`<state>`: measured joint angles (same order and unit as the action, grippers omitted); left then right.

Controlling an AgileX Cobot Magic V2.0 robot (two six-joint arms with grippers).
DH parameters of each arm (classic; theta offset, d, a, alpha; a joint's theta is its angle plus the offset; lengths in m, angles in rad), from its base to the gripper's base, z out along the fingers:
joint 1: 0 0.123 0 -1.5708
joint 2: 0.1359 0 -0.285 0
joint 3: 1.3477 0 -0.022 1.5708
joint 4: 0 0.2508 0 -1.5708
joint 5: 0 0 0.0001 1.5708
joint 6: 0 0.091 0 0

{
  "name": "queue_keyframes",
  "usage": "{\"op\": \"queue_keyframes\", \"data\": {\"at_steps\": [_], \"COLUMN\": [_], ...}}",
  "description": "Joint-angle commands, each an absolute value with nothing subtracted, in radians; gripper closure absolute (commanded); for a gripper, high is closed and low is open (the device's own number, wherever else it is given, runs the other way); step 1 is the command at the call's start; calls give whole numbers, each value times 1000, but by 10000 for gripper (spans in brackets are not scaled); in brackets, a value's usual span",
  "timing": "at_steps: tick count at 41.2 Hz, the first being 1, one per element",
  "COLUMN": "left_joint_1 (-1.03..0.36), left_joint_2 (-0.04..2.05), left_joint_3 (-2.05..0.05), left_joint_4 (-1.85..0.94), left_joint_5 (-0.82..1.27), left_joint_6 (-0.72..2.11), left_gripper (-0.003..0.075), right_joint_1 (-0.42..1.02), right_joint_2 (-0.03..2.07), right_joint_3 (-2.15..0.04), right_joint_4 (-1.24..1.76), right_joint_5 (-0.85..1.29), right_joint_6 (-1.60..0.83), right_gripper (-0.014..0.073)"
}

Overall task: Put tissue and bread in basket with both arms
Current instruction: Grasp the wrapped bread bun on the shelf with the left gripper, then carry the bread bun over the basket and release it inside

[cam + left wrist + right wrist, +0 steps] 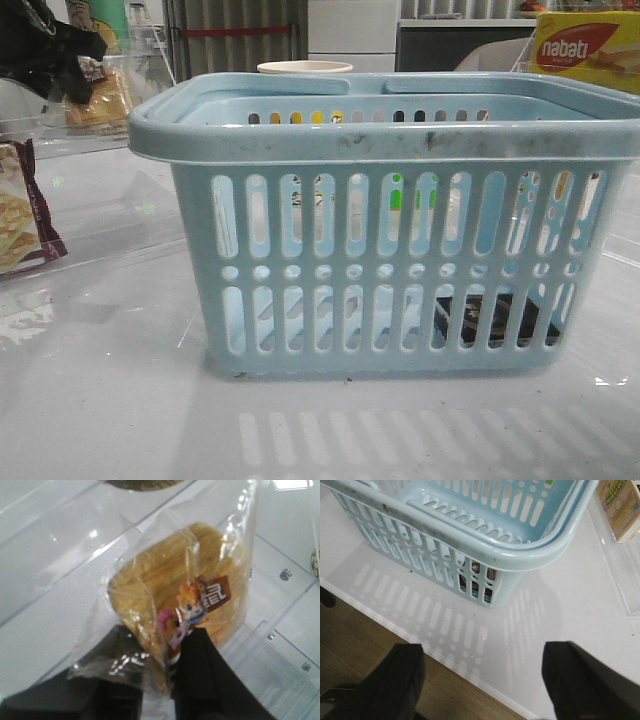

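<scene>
The light-blue basket (390,250) stands in the middle of the table and also shows in the right wrist view (470,535). The dark tissue packet (495,320) lies flat on the basket's floor at its right end and shows through the slots (477,577). My left gripper (160,640) is shut on the clear bag of the golden-brown bread (185,580) and holds it in the air. In the front view it (55,50) hangs with the bread (100,100) at the far left, beyond the basket. My right gripper (485,647) is open and empty over the table's front edge, near the basket's corner.
A maroon-edged cracker packet (20,215) lies at the left. A yellow and red wafer box (585,45) stands at the back right, and a pale cup (305,68) behind the basket. Clear plastic bins (60,545) lie under the bread. Wooden floor (365,645) lies past the table edge.
</scene>
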<state>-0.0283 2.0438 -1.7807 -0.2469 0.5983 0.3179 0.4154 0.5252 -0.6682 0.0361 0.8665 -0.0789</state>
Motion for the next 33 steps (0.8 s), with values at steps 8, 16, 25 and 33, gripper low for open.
{"op": "queue_keyframes", "data": {"at_steps": [8, 16, 25, 33], "left_joint_1": [-44, -76, -182, -340], "left_joint_2": [1872, 1750, 1612, 1566], "left_joint_3": [-1816, -1816, -1816, -1816], "left_joint_4": [-263, -263, -263, -263], "left_joint_5": [610, 649, 754, 828], "left_joint_6": [320, 320, 345, 349], "left_gripper": [629, 630, 630, 630], "right_joint_1": [413, 413, 413, 413], "right_joint_2": [528, 528, 528, 528], "right_joint_3": [-694, -694, -694, -694], "right_joint_4": [25, 25, 25, 25], "right_joint_5": [802, 802, 802, 802], "right_joint_6": [-89, -89, -89, -89], "right_gripper": [4, 4, 4, 4]}}
